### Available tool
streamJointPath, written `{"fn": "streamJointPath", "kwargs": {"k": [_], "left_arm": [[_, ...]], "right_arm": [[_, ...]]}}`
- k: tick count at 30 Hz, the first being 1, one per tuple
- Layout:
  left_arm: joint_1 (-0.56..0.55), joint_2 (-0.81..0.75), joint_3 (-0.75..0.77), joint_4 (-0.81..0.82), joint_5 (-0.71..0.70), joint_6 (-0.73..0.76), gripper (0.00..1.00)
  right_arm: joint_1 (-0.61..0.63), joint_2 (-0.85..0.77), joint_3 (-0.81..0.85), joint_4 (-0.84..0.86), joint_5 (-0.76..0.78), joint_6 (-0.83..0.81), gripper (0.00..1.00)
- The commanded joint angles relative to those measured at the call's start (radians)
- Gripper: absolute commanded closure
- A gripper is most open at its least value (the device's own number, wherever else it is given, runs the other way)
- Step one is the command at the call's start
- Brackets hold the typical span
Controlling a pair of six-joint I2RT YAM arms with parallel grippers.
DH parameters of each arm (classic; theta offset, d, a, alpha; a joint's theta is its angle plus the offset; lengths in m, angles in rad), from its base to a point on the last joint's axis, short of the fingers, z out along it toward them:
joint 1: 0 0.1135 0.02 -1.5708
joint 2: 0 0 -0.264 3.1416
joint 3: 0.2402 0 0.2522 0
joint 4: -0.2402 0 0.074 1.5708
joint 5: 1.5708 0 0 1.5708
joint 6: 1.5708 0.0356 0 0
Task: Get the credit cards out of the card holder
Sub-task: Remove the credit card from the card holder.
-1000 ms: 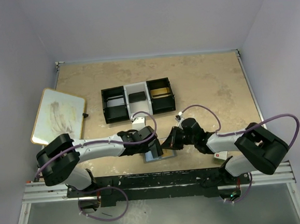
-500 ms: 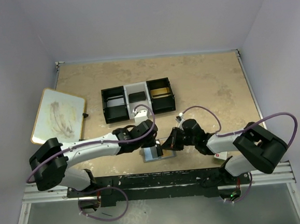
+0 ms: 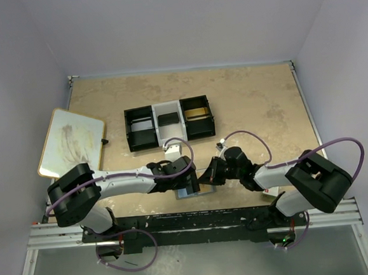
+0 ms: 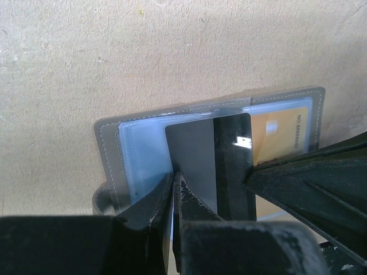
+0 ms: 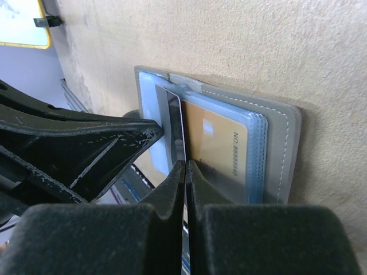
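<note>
The grey card holder [image 3: 189,189] lies open near the table's front edge, its blue-grey sleeves facing up. In the left wrist view its grey rim [image 4: 109,143] frames a dark card [image 4: 192,149] that sticks out of the sleeves, with a gold card [image 4: 281,129] still under plastic on the right panel. My left gripper [image 4: 174,179] is shut on a thin pale leaf of the holder beside the dark card. My right gripper [image 5: 185,166] is shut on the dark card [image 5: 174,123], seen edge-on, next to the gold card [image 5: 221,149]. Both grippers [image 3: 182,182] [image 3: 205,178] meet over the holder.
A black-and-white three-compartment tray [image 3: 127,129] stands behind the holder with dark and gold items in it. A white board with a yellow frame [image 3: 69,141] lies at the left. A small white-and-red box [image 3: 269,191] sits by the right arm. The table's front edge is just below the holder.
The left arm has shifted a little sideways at the holder and its gripper has closed. The right arm and the holder have hardly moved.
</note>
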Motion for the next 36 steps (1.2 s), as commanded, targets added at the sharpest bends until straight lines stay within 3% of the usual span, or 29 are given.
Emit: {"fn": "streamJointPath", "kwargs": {"k": [1, 10, 21, 29, 36], "left_arm": [[-0.004, 0.018, -0.008, -0.026, -0.046, -0.011, 1.0], [-0.01, 0.007, -0.032, -0.044, -0.061, -0.013, 1.0], [-0.01, -0.02, -0.043, -0.059, -0.081, -0.014, 1.0], [-0.01, -0.029, -0.046, -0.075, -0.093, -0.022, 1.0], [-0.008, -0.05, -0.077, -0.052, -0.111, -0.071, 1.0]], "right_arm": [[-0.003, 0.006, -0.004, 0.062, -0.028, 0.009, 0.97], [-0.004, 0.042, 0.003, 0.131, -0.056, 0.017, 0.85], [-0.004, 0.084, 0.028, 0.156, -0.081, -0.012, 0.87], [-0.004, 0.158, 0.048, 0.256, -0.107, -0.009, 0.82], [-0.004, 0.144, 0.045, 0.228, -0.085, -0.019, 0.97]]}}
